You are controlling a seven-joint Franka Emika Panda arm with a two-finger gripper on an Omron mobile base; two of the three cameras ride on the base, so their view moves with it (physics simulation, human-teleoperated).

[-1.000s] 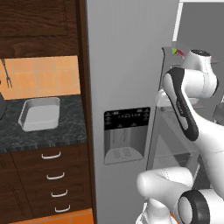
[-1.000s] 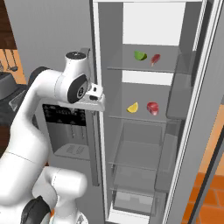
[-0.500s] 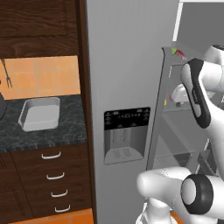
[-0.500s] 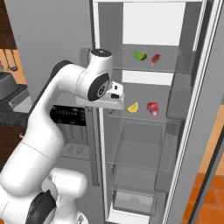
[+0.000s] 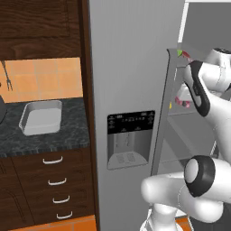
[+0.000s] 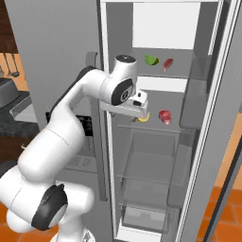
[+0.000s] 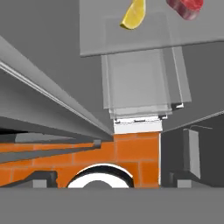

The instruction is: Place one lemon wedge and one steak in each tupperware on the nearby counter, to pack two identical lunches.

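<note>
In the open fridge, a green lemon wedge point(image 6: 151, 60) and a steak point(image 6: 168, 64) lie on the upper shelf. On the shelf below are a yellow lemon wedge point(image 6: 143, 118) and a second steak point(image 6: 164, 116). My gripper point(image 6: 137, 111) hangs just left of and above the yellow wedge, partly covering it, open and holding nothing. The hand view looks down past the shelf edge, with the yellow wedge point(image 7: 133, 15) and steak point(image 7: 186, 8) at its top. One tupperware point(image 5: 41, 117) sits on the counter point(image 5: 49, 137) left of the fridge.
The shut left fridge door with its dispenser panel point(image 5: 131, 140) stands between counter and open compartment. The right fridge door point(image 6: 222, 118) is swung open. Glass shelves and a lower drawer point(image 6: 146, 217) fill the fridge. Cabinet drawers point(image 5: 56, 180) sit under the counter.
My arm has swung right, carrying the hand from in front of the shut door to in front of the open fridge, short of the yellow wedge. The food has not moved.
</note>
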